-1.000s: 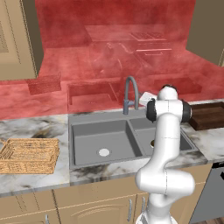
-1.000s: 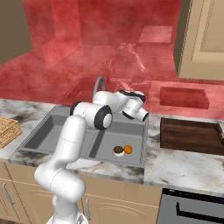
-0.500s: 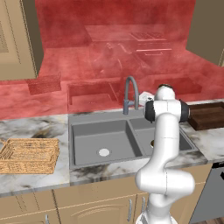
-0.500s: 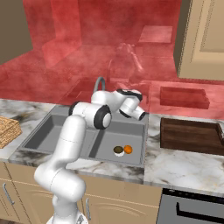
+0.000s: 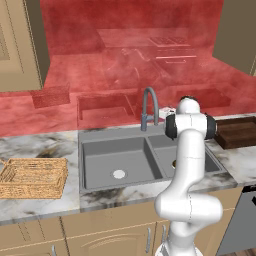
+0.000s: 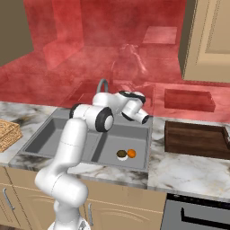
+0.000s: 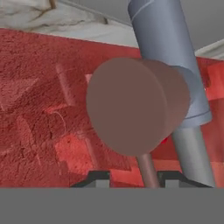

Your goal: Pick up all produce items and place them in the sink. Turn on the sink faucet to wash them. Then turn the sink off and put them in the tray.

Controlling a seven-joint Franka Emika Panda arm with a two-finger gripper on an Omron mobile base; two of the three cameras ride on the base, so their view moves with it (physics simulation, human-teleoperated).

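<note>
Faucet (image 7: 168, 57): smooth grey-blue tube; round brownish lever knob (image 7: 131, 107) close ahead.
Produce: olive-brown piece (image 6: 121, 154) and orange piece (image 6: 131, 153), right basin of matte grey sink (image 6: 54, 134).
Tray (image 5: 32, 176): woven wicker, on table left of sink.
Gripper (image 7: 131, 177): tips cropped, straddling lever stem; spread or closed, cannot tell.

Over the last second the white arm's wrist draws back leftward, toward the sink faucet (image 5: 148, 107); in the right base view the hand (image 6: 134, 110) now sits nearer the upper arm than before. In the left base view the head of the arm edges slightly toward the faucet.
</note>
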